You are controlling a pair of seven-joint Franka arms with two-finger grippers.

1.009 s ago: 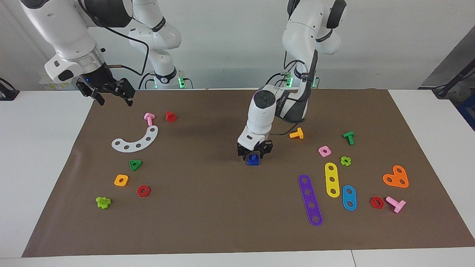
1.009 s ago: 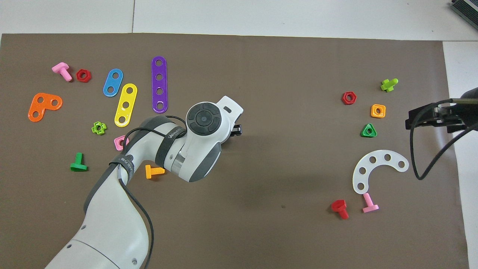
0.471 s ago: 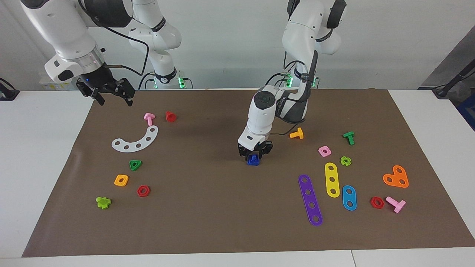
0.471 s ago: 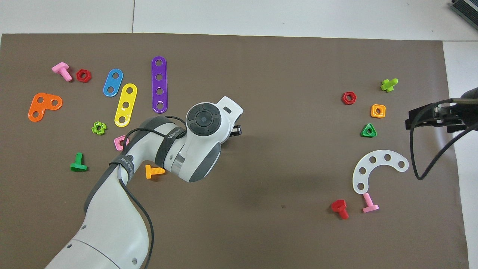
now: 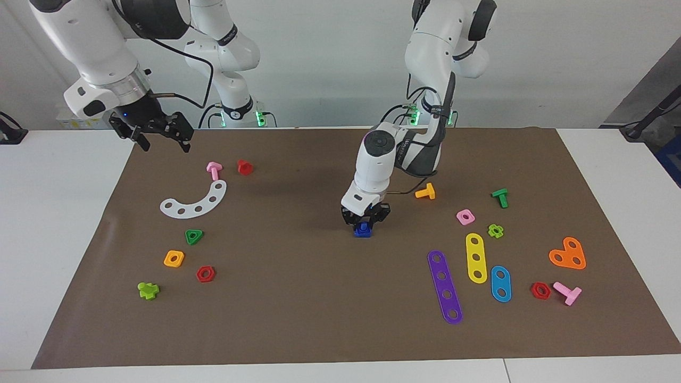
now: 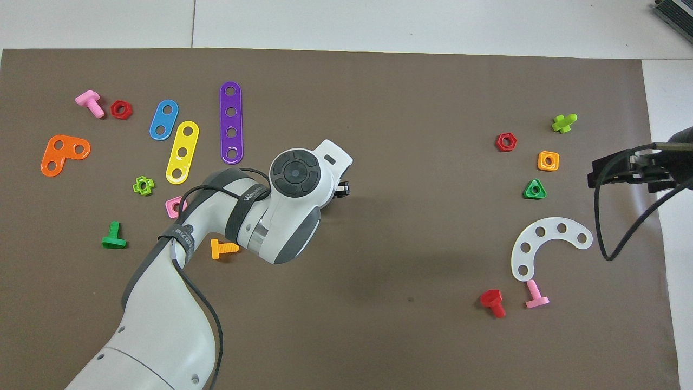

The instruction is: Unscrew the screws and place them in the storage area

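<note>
The dark-blue bolt [image 5: 363,230] stands on its flat head in the middle of the brown mat [image 5: 298,298], stem up. My left gripper [image 5: 364,219] points straight down right over it, its tip at the stem. In the overhead view the left arm's wrist [image 6: 295,173] covers the bolt, and only a dark bit of the left gripper [image 6: 342,188] shows. My right gripper [image 5: 159,137] waits open and empty in the air over the mat's edge at the right arm's end; it also shows in the overhead view [image 6: 622,170].
At the left arm's end lie an orange bolt [image 5: 425,191], a green bolt [image 5: 500,197], a pink nut [image 5: 465,216] and purple [image 5: 445,287], yellow [image 5: 476,258] and blue strips [image 5: 500,283]. At the right arm's end lie a white arc [image 5: 196,201], a pink bolt [image 5: 214,170] and a red bolt [image 5: 244,167].
My left gripper has closed on the blue bolt's stem. The right arm has not moved.
</note>
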